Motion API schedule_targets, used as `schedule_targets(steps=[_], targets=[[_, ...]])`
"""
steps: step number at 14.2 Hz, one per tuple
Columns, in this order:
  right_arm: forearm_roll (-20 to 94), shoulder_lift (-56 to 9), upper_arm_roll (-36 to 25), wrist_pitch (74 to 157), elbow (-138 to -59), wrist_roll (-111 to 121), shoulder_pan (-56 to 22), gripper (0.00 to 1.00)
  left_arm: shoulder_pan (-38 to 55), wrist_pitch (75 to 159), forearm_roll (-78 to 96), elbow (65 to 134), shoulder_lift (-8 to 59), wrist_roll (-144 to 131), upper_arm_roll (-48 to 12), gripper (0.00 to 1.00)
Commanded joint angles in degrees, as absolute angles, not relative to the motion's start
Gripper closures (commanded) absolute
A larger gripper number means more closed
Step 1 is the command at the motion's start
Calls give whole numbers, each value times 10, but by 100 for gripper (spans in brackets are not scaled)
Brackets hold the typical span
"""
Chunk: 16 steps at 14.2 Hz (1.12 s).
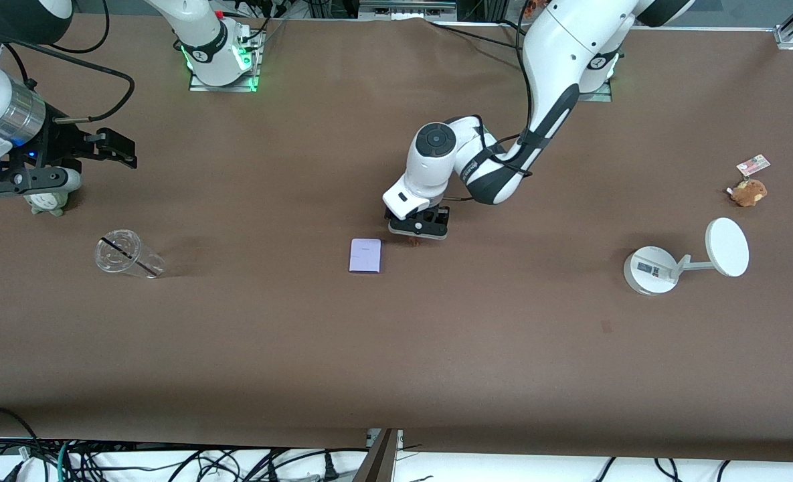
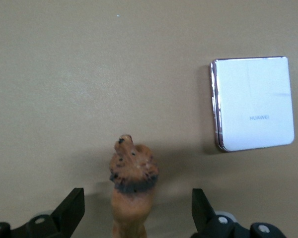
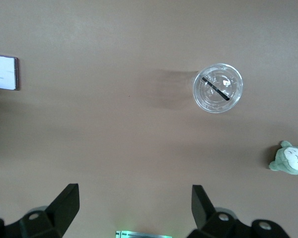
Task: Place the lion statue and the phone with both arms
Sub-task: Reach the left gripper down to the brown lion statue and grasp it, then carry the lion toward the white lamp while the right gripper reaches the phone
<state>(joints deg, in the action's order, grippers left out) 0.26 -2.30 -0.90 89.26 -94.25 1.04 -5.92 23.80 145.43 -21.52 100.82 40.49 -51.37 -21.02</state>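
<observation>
Left gripper [image 2: 134, 210] down astride the lion statue [image 2: 133, 186], fingers spread, no contact.
Frame centre; phone [image 1: 365, 256] beside. Right gripper [image 3: 134, 210] waits spread, frame's left edge.

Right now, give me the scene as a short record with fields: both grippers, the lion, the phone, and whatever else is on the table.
left gripper: open, low around the lion statue, not yet closed on it
right gripper: open, waiting above the grey-green plush
phone: flat on the table, beside the lion statue
other items: clear cup, white stand, tan plush
</observation>
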Motion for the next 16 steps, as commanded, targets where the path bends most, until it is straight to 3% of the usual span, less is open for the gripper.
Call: schedule_targets(steps=[1,3,5,8,16], targets=[[9,-27,-9,883,-930,21,-55,0,243,1461,-234,998,411,-526,-206,56],[9,-27,-9,883,-930,21,-55,0,239,1461,-234,998,410,-526,-206,78],[9,-27,-9,883,-930,21,-55,0,235,1458,-234,999,403,-524,-207,89],[9,-27,-9,883,-930,21,-57,0,230,1447,-234,1003,384,-522,-207,92],[4,-33,-8,892,-927,-16,-95,0,114,1249,-165,998,250,-363,-249,92]])
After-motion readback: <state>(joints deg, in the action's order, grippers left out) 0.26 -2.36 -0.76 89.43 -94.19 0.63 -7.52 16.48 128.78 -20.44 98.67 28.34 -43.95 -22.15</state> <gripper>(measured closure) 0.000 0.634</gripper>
